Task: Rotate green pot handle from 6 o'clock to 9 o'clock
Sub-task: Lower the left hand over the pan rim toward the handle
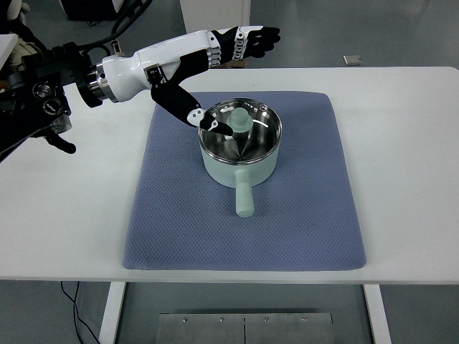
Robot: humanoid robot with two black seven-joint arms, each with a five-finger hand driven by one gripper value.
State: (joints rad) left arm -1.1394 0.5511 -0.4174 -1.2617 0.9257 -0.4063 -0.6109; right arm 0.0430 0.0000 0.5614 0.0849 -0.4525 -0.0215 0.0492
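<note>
A blue-grey quilted mat (186, 222) lies flat on a white table (409, 179), covering most of its middle. Beyond the table's far edge, a small square plate (351, 60) sits in the grey floor (401, 29). Below the near edge, a metal base plate (244, 328) shows, with a black cable (79, 319) hanging to its left.

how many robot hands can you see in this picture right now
1. The left hand reaches in from the left edge above the far side of the blue mat, fingers spread, thumb down by the rim of the green pot. The right hand is out of view.
</note>
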